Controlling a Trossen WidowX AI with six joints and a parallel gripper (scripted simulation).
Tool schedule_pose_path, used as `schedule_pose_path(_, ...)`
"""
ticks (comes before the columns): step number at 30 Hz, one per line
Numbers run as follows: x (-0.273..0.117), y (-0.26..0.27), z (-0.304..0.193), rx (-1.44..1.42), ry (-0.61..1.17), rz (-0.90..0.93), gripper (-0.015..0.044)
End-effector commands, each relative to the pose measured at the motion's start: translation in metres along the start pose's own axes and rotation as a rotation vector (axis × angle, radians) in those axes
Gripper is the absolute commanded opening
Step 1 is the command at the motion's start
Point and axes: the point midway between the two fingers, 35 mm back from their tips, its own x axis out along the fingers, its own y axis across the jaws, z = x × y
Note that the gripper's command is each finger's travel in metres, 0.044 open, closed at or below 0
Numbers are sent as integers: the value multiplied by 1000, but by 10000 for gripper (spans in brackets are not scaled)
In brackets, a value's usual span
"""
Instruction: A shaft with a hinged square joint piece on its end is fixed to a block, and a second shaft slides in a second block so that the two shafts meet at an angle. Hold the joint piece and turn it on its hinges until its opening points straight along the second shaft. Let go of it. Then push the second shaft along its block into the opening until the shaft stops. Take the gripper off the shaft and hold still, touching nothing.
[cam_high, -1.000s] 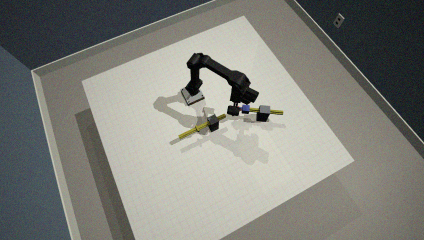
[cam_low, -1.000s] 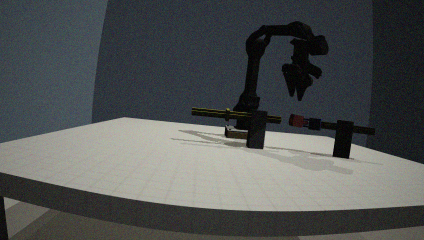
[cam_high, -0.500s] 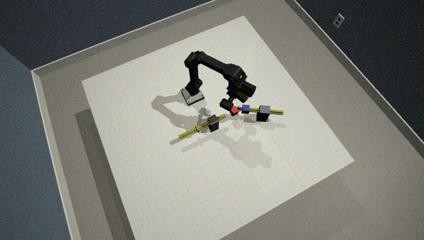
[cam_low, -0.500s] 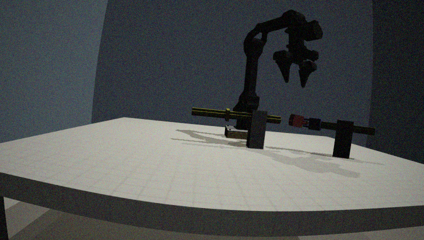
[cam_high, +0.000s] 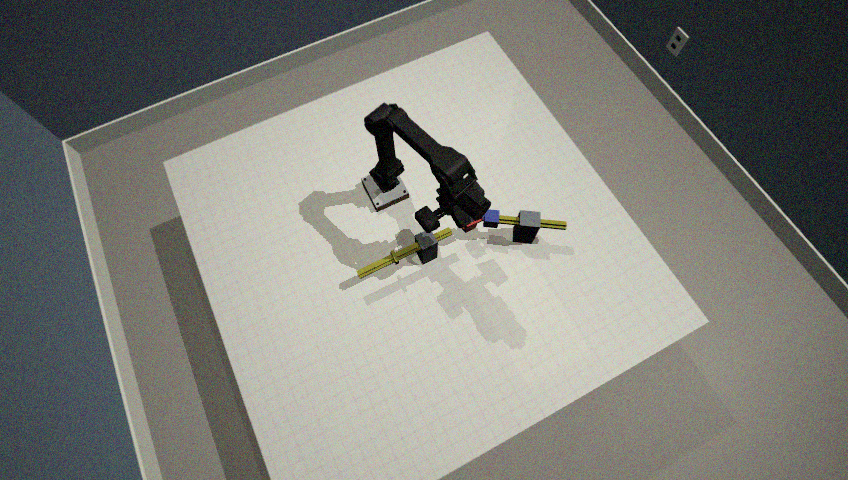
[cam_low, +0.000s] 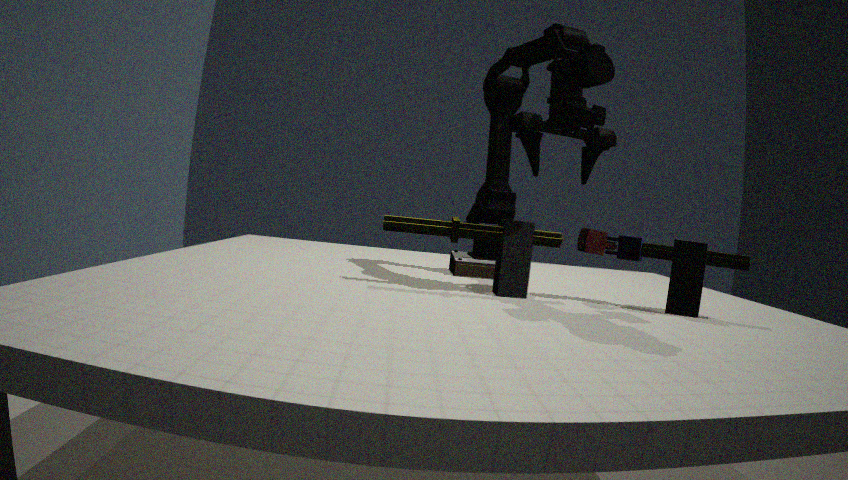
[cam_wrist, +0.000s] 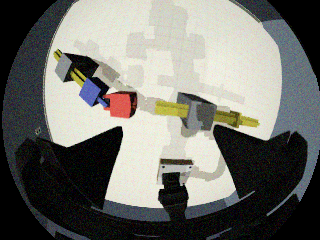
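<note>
"Anything in the joint piece's opening?"

"No, the red joint piece (cam_high: 470, 225) (cam_low: 592, 242) (cam_wrist: 121, 105) sits beyond the blue hinge block (cam_high: 491, 218) (cam_low: 629, 248) (cam_wrist: 92, 92), apart from the sliding yellow shaft (cam_high: 374, 267) (cam_low: 416, 224) (cam_wrist: 171, 108)."

"And the claw (cam_low: 558, 179) (cam_wrist: 170, 130)?"

"Spread wide, gripping nothing, fingertips pointing down above the shafts."

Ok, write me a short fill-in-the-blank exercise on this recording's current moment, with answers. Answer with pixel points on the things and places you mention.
The joint piece (cam_low: 593, 242) (cam_wrist: 121, 105) is coloured ____.
Beside it, on the fixed shaft's end, sits a ____ cube (cam_high: 491, 217) (cam_low: 629, 248) (cam_wrist: 92, 92).
The gripper (cam_low: 559, 178) (cam_wrist: 170, 130) stands ____, holding nothing.
Both shafts (cam_high: 374, 267) (cam_high: 554, 224) are coloured ____.

Missing words: red; blue; open; yellow.
</note>
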Motion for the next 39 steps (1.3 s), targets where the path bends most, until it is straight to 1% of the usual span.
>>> schedule_pose_path(1,7,-11,-4,89,14,7,440)
schedule_pose_path(8,7,-11,-4,131,15,4,440)
schedule_pose_path(39,19,-9,-3,1012,1,-51,440)
